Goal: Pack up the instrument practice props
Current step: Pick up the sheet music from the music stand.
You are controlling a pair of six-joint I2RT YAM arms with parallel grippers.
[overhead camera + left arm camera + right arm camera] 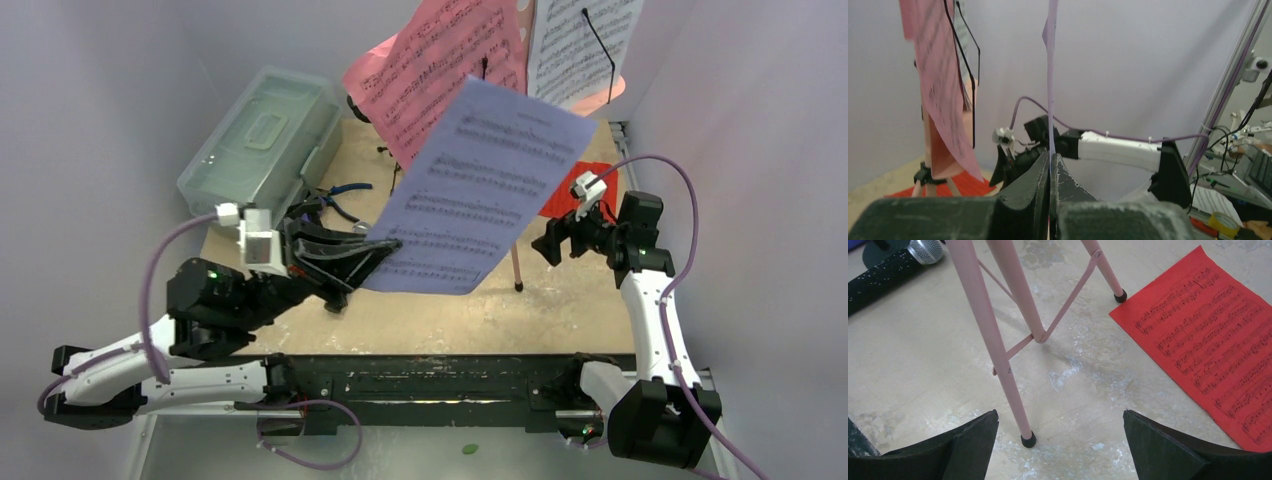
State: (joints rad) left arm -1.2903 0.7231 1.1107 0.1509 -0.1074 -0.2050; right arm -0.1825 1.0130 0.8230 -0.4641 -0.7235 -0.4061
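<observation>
Though tall, the pink rack (993, 340), centre-far on the table (923, 365), looks light and tippy, probably best gripped low on a leg; the right pincer (1060, 422) gapes wide beside one. The left pincer (1050, 167) pinches the limp lilac page (480, 190) aloft by its near edge.

No word, brand or number can be read. Only printed music staves and notes stand on the lilac page (480, 190), the pink page (450, 70), the white page (580, 45) and the red page (1208, 345).
</observation>
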